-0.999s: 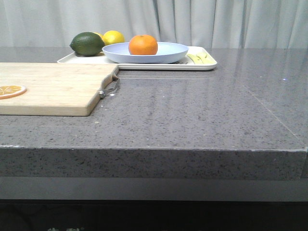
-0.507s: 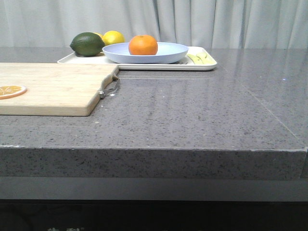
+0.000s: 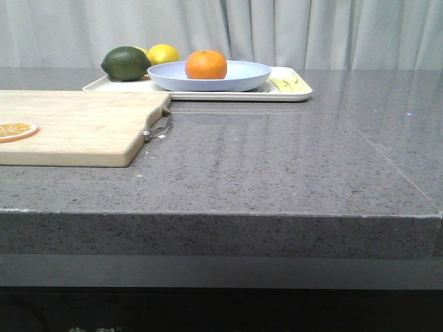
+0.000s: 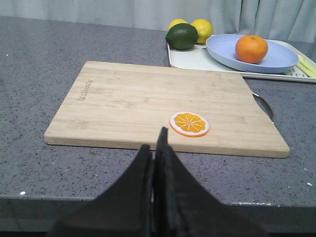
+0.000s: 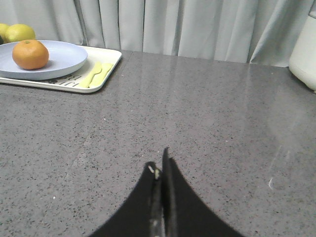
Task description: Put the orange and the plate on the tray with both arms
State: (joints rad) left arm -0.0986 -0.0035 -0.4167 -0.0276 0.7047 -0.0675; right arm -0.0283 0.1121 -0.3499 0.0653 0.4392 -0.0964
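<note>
On the tray (image 3: 291, 95), your plate (image 3: 242, 77) cradled the orange (image 3: 205, 64) (task looked complete); left gripper (image 4: 154, 148) and right gripper (image 5: 161, 170) sat pinched closed, empty, well clear.

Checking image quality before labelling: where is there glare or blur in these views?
Front view: pale glare streaks on the countertop before the tray. Right wrist view: broad sheen across the counter; the right tool is dark, soft-edged. Left wrist view: even light, the left tool blurred.
</note>
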